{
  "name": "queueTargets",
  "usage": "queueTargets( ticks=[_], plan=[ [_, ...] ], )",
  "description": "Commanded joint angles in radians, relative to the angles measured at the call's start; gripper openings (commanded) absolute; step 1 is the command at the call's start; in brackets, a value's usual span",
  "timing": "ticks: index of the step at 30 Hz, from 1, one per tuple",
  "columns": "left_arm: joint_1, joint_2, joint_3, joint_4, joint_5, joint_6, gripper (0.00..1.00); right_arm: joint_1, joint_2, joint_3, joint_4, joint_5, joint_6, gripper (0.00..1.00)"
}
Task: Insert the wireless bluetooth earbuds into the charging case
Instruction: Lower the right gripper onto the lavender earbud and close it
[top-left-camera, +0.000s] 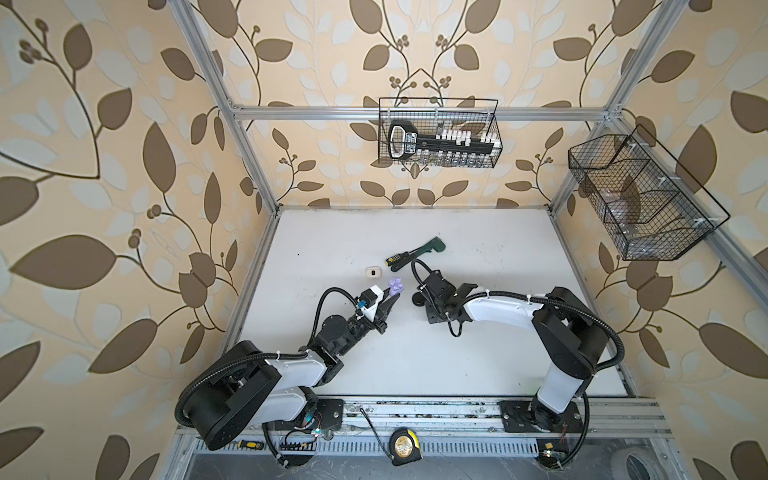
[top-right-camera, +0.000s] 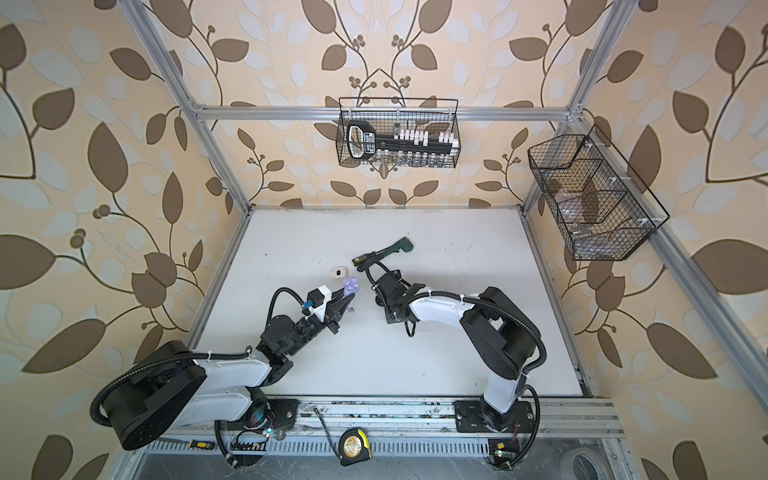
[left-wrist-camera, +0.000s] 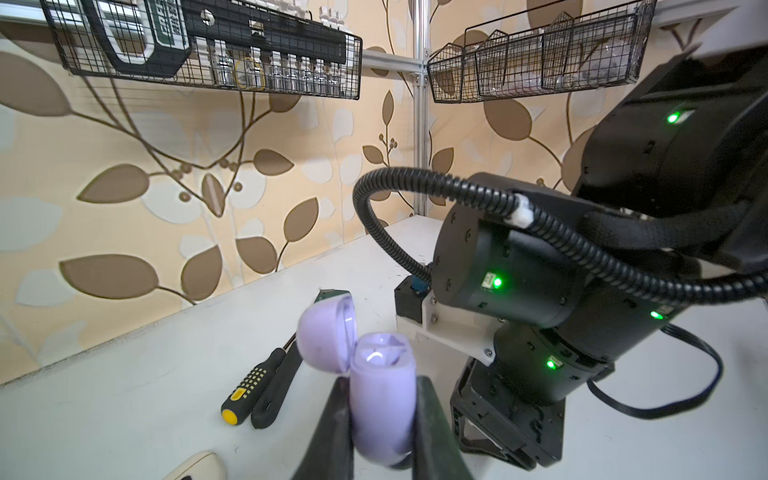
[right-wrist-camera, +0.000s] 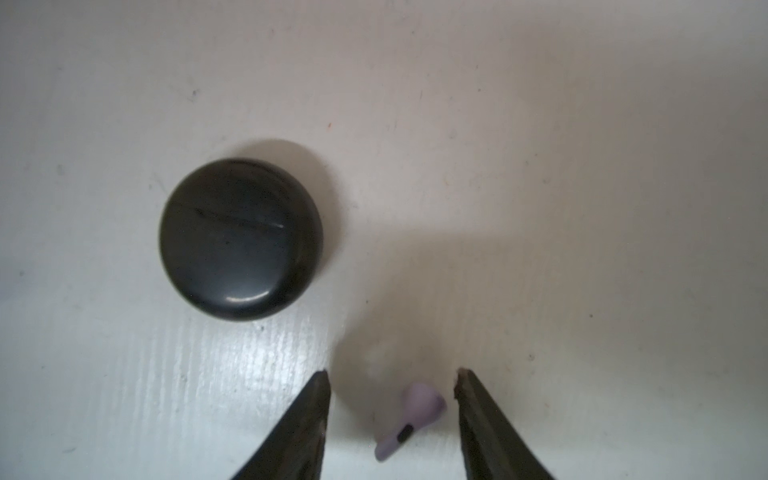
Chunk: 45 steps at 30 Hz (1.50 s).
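White tabletop (top-left-camera: 478, 353), left end effector (left-wrist-camera: 381, 386) clenching open lilac case (left-wrist-camera: 380, 419); right end effector (right-wrist-camera: 392, 374) spread astride lilac earbud (right-wrist-camera: 415, 409)

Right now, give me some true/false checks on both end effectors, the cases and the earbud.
1. The left end effector is shut on the lilac case. True.
2. That case's lid is closed. False: it is hinged open.
3. The right end effector grips the lilac earbud. False: its jaws stand open on either side; the earbud lies on the table.
4. The black case is closed. True.
5. The right end effector holds the screwdriver. False: it lies on the table.
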Motion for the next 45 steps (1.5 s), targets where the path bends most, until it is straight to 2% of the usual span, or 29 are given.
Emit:
queueTargets(
  ticks=[1,5,9,21,37,45],
  plan=[
    [0.002,-0.043,0.005,0.002,0.026,0.033,0.0,0.005,-0.016,-0.009,-0.026,0.046,0.021,0.51],
    [0.002,-0.07,0.002,-0.025,0.02,0.045,0.0,-0.006,-0.034,-0.043,-0.016,0.049,0.02,0.5],
    [0.002,-0.098,0.006,-0.056,0.025,0.054,0.0,-0.022,-0.03,-0.074,0.009,0.005,0.013,0.44],
    [0.001,-0.157,0.008,-0.119,0.034,0.072,0.0,-0.022,-0.024,-0.079,0.017,-0.01,0.014,0.32],
    [0.001,-0.181,0.015,-0.151,0.048,0.076,0.0,-0.012,-0.037,-0.094,0.018,0.002,0.024,0.31],
    [0.001,-0.201,0.014,-0.164,0.048,0.079,0.0,-0.008,-0.036,-0.09,0.02,-0.003,0.023,0.25]
  ],
)
